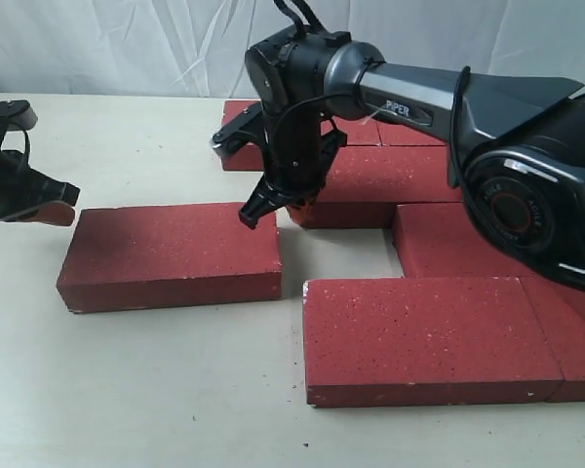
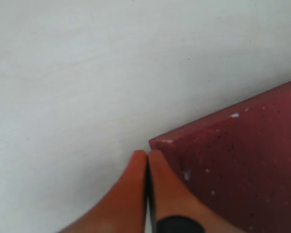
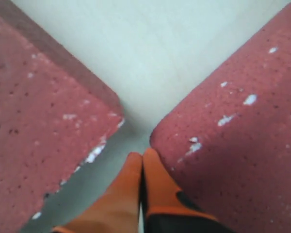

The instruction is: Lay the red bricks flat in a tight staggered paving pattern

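Bare table point(image 1: 127, 390) lies open left and in front. A narrow gap parts the lone brick point(image 1: 171, 253) from the paved bricks point(image 1: 429, 336); the right hand point(image 1: 253, 215) sits at its far end.

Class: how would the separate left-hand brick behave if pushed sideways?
The brick lies flat and low, so it likely slides without tipping. Its rough surface probably drags on the table. Chipped whitish edges suggest corners may crumble.
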{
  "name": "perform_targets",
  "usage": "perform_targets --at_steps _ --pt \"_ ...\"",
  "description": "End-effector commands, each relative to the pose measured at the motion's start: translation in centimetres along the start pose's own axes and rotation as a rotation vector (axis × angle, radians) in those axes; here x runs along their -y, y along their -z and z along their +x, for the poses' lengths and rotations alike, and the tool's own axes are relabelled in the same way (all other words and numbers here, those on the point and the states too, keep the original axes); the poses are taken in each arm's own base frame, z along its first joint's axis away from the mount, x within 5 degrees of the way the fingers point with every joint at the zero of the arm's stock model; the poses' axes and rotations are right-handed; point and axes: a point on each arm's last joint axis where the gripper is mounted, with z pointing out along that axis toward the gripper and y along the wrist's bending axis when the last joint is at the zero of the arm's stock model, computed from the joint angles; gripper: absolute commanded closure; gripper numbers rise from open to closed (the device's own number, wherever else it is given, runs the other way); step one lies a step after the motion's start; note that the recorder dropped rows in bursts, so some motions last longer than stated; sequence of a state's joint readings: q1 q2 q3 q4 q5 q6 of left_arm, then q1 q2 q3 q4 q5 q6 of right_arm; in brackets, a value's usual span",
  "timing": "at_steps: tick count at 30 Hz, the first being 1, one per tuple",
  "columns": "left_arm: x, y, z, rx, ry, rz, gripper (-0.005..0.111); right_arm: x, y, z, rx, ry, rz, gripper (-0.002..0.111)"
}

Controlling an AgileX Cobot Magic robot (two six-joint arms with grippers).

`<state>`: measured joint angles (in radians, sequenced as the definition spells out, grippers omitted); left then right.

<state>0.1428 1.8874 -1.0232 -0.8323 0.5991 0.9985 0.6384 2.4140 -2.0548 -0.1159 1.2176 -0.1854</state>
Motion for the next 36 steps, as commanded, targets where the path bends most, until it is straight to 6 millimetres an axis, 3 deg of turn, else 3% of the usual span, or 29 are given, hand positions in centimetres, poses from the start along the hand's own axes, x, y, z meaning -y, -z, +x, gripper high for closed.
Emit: perform_targets --at_steps 1,4,8,14,17,22,26,28,31,36 --pt "-0.5 0.4 -0.6 0.051 0.009 -0.050 0.107 2.4 2.7 0.6 0.056 -0.025 -0.002 0.109" --pt "-0.5 0.4 -0.7 0.066 0.025 -0.052 0.107 2.6 4.7 0.8 0.118 -0.031 -0.081 0.109" --pt "-0.5 0.4 -0.7 0.070 0.029 -0.054 0.107 1.8 5.7 -0.1 0.235 -0.051 -0.187 0.109" --pt "-0.5 0.4 -0.7 0.070 0.029 -0.054 0.107 1.6 2.5 -0.4 0.181 0.017 -0.166 0.109" --pt "-0.5 0.4 -0.7 0.070 0.027 -0.055 0.107 2.6 2.4 -0.2 0.193 -0.009 -0.166 0.109" --pt "-0.6 0.4 -0.8 0.073 0.027 -0.060 0.107 3.8 6.6 0.4 0.287 -0.029 -0.171 0.109" --pt "-0.6 0.4 -0.8 0.073 0.027 -0.060 0.107 6.3 9.3 1.4 0.356 -0.049 -0.105 0.109" --pt "-0.6 0.4 -0.8 0.073 0.027 -0.060 0.107 8.1 9.2 2.2 0.341 -0.106 -0.073 0.109" --pt "-0.6 0.4 -0.8 0.073 0.025 -0.060 0.107 10.4 7.1 3.3 0.272 -0.176 -0.094 0.109" --pt "-0.6 0.4 -0.8 0.075 0.026 -0.061 0.107 11.0 3.4 3.8 0.168 -0.206 -0.156 0.109"
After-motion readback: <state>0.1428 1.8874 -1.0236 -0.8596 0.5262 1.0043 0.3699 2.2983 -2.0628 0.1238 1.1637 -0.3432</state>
